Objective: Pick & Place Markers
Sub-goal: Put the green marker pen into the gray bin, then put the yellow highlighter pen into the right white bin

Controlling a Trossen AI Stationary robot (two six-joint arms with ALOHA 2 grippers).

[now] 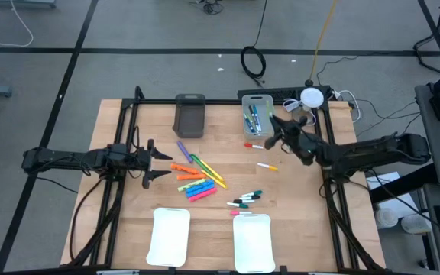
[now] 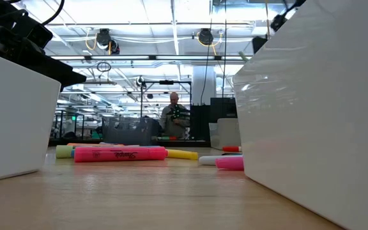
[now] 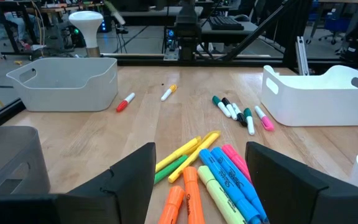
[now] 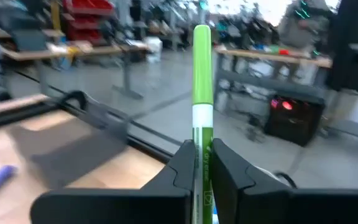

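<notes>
Chunky markers (image 1: 193, 177) in orange, yellow, blue, pink, green and purple lie in a loose pile at mid-table. Thin white-barrelled markers (image 1: 244, 201) lie nearer the front, and two more (image 1: 257, 143) lie toward the right. My left gripper (image 3: 201, 180) stands open just left of the pile, touching nothing. My right gripper (image 4: 202, 165) is raised beside the light grey bin (image 1: 257, 111), which holds several markers. It is shut on a thin green-capped marker (image 4: 202, 74). My right gripper pinches the mostly green barrel (image 4: 202, 146) of the green-capped marker between its two fingers. The green cap (image 4: 202, 50) sticks out well past the fingertips. The marker is lifted clear of the table. Its other end is hidden between the fingers.
A dark grey bin (image 1: 190, 114) stands at the far edge, left of the light grey one. Two white trays (image 1: 169, 235) (image 1: 253, 243) sit at the near edge. In the low view a person (image 2: 173, 115) stands far behind the table.
</notes>
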